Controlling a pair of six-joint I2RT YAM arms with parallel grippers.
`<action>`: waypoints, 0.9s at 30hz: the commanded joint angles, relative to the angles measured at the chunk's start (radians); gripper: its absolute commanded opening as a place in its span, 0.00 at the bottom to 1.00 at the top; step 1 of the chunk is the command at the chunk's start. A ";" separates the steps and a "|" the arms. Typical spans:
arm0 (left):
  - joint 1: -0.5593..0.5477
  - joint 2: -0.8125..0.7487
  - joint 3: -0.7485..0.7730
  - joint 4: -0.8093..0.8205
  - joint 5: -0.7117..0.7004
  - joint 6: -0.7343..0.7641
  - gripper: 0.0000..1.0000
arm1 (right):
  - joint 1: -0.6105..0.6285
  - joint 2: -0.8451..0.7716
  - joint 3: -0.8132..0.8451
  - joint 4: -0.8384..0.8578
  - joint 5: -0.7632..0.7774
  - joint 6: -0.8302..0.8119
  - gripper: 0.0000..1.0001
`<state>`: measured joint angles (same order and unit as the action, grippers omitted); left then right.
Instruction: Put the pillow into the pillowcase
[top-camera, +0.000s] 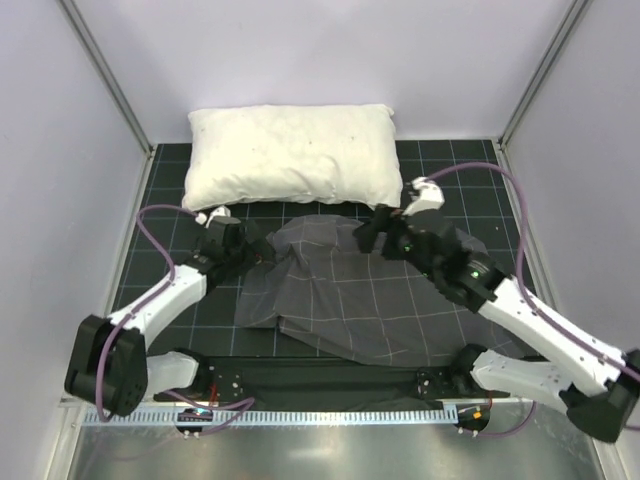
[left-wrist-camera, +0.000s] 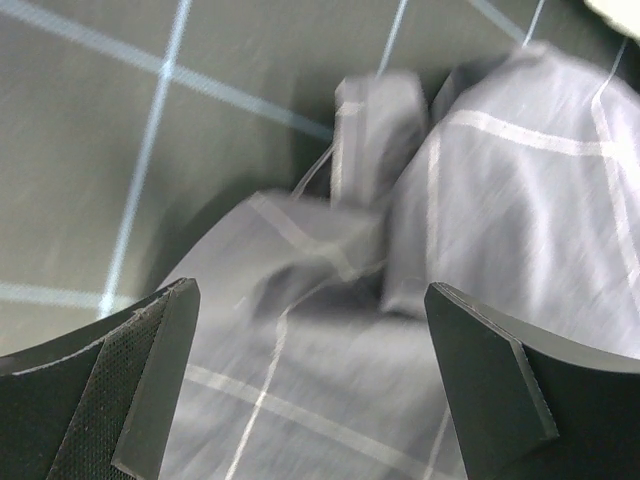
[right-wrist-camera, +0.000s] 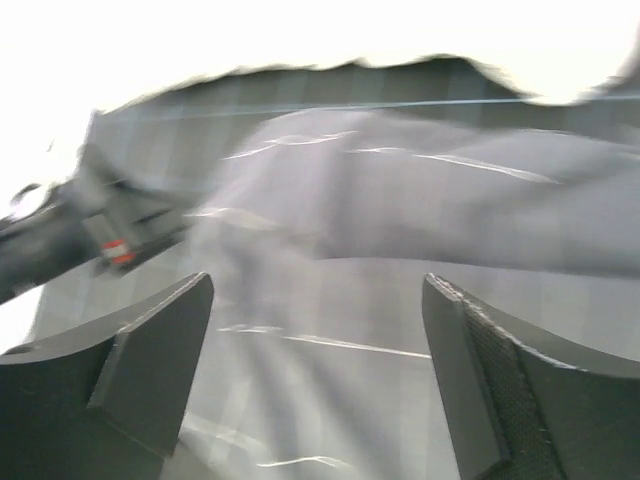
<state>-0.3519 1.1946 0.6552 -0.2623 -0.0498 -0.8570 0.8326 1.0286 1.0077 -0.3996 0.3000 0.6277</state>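
My left hand (left-wrist-camera: 310, 300) and right hand (right-wrist-camera: 318, 290) are both released over the rumpled pillowcase (top-camera: 350, 300); I cannot see inside it.

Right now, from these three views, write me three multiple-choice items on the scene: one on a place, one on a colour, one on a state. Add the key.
1. The white pillow lies:
A) at the far side, beyond the pillowcase
B) by the arm bases
C) under the left arm

2. The pillowcase is:
A) plain red
B) blue striped
C) dark grey with a thin light grid

3. The left gripper is:
A) shut on cloth
B) open, nothing between its fingers
C) out of view

Key:
1 A, the top view shows it behind the pillowcase.
2 C, the top view shows grey cloth crossed by light lines.
3 B, its wrist view shows the fingers wide apart above the cloth.
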 joint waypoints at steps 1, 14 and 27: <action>-0.002 0.111 0.095 0.149 0.027 -0.051 1.00 | -0.181 -0.155 -0.121 -0.097 -0.012 -0.025 0.94; -0.033 0.436 0.320 0.374 -0.028 -0.093 0.00 | -0.871 -0.171 -0.376 -0.010 -0.245 -0.069 1.00; 0.217 0.362 0.549 0.066 -0.080 0.067 0.00 | -0.900 0.303 -0.141 0.174 -0.252 -0.085 0.25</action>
<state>-0.1776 1.6180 1.1141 -0.1539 -0.0265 -0.8688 -0.0616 1.2858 0.7937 -0.3248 0.0746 0.5423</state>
